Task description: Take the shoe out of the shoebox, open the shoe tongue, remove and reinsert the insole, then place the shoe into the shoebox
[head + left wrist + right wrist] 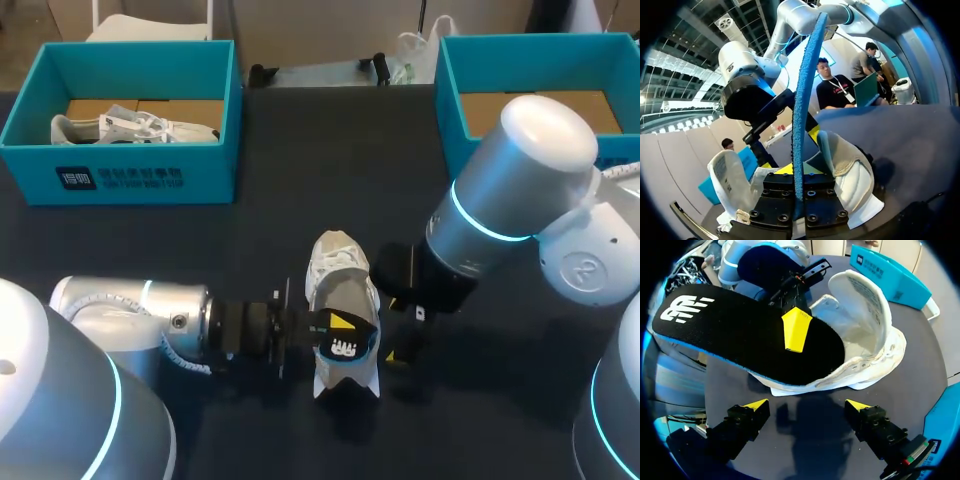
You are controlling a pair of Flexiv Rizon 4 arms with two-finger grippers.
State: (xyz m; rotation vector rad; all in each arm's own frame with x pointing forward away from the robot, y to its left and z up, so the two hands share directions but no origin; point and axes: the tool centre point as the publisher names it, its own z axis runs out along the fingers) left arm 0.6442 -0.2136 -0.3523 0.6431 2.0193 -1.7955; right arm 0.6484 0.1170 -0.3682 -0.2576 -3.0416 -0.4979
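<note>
A white shoe (pixel 338 275) lies in the middle of the dark table, its tongue (pixel 860 290) folded back. My left gripper (pixel 340 326) comes in from the left and is shut on a black insole with a blue edge (pixel 345 345). The insole (pixel 740 335) rests with one end in the shoe's opening (pixel 865 347), and its logo end sticks up over the heel. From the left wrist it shows edge-on as a blue strip (pixel 802 100) pinched in that gripper (pixel 799 167). My right gripper (pixel 395 330) stands open just right of the shoe, fingers (pixel 752 410) apart and holding nothing.
A teal shoebox (pixel 120 180) at the back left holds another white shoe (pixel 130 128). A second teal shoebox (pixel 450 95) stands at the back right, partly behind my right arm.
</note>
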